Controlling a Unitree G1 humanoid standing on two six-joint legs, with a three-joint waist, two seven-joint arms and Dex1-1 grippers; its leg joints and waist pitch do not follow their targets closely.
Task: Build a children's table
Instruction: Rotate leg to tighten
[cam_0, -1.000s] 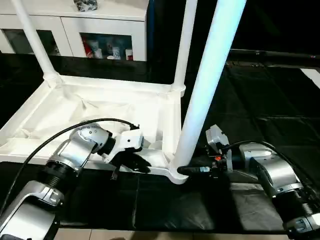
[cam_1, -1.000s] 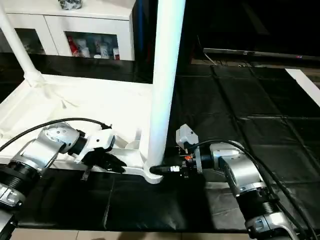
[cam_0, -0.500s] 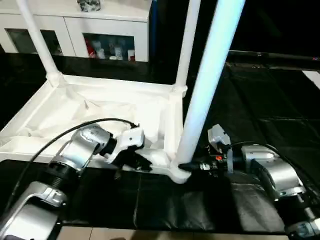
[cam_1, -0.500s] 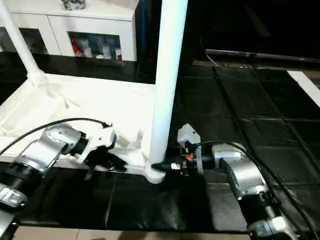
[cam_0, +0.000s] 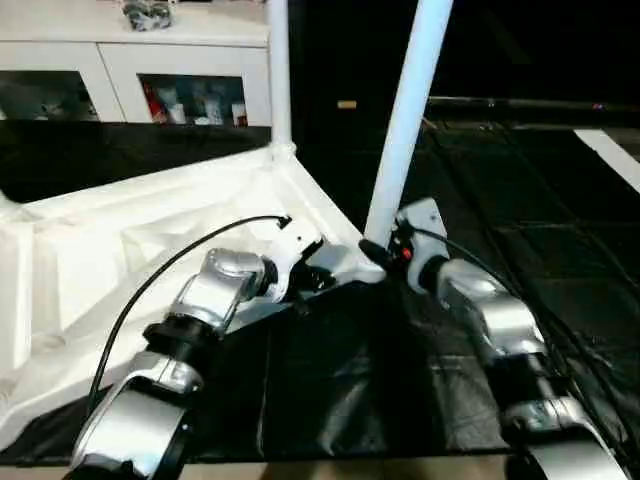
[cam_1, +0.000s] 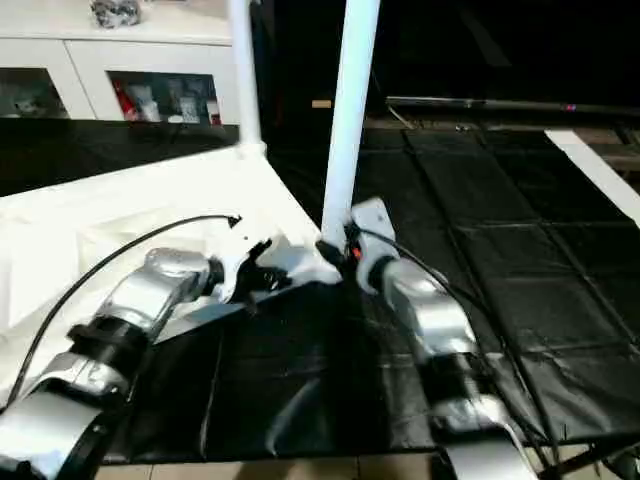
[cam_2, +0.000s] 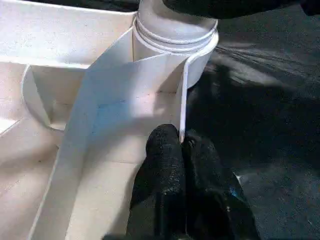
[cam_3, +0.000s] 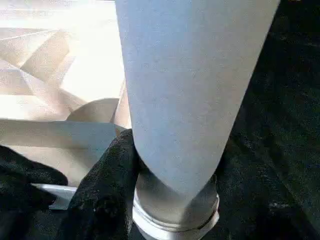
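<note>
Left gripper (cam_2: 181, 145) pinching tabletop (cam_0: 90, 260) rim, steadying corner socket (cam_2: 175, 45); right gripper (cam_3: 120, 165) clamps leg (cam_0: 405, 120) base, seating it upright.

Your left arm reaches forward and inward, its end effector (cam_2: 181, 150) pinched tight on a thin edge of the tabletop (cam_0: 120, 250). Your right arm stretches forward, wrist bent inward, and its end effector (cam_0: 375, 250) has a black finger (cam_3: 107, 185) pressed against the leg (cam_0: 405, 120) base.
</note>
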